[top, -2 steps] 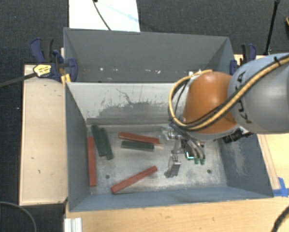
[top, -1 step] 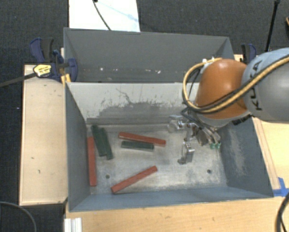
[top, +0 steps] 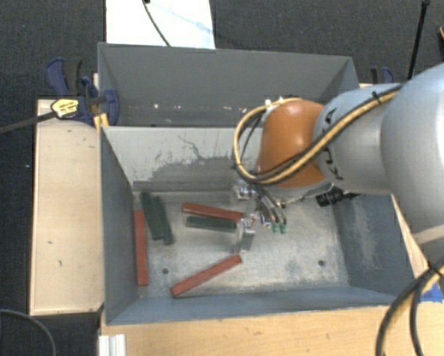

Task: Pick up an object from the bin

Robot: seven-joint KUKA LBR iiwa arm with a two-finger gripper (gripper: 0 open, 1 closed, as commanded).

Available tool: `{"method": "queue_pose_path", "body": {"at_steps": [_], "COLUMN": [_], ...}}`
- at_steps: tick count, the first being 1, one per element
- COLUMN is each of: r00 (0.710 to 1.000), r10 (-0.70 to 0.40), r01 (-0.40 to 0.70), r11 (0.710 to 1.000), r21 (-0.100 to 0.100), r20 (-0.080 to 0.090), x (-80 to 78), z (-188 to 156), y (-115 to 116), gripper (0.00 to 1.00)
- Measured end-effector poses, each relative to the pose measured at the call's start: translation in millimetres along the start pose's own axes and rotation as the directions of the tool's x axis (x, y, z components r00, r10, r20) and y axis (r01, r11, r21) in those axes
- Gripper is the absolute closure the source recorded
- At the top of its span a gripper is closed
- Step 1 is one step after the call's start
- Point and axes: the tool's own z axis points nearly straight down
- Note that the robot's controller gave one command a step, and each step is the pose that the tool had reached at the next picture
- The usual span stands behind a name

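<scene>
My gripper hangs low in the grey metal bin. It's just beside the end of a flat dark green stick, with a long red stick alongside.

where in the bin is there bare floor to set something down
Widest bare floor: the right side, between the arm and the bin's right wall. A smaller patch lies between the red stick along the left wall and the slanted red stick in front. Crowded: the middle, where a red stick and a green stick lie together by the arm.

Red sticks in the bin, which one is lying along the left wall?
The red stick at far left, along the wall's foot beside a dark green stick. The middle red stick and the slanted red stick lie out mid-floor.
</scene>
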Motion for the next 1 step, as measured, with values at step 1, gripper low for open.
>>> {"method": "queue_pose_path", "body": {"at_steps": [1], "r00": [1.0], "r10": [0.004], "r01": [-0.004], "r11": [1.0], "r21": [0.001], "r20": [0.004], "x": [-1.4], "z": [-1.8], "y": [-1.7], "gripper": [1.0]}}
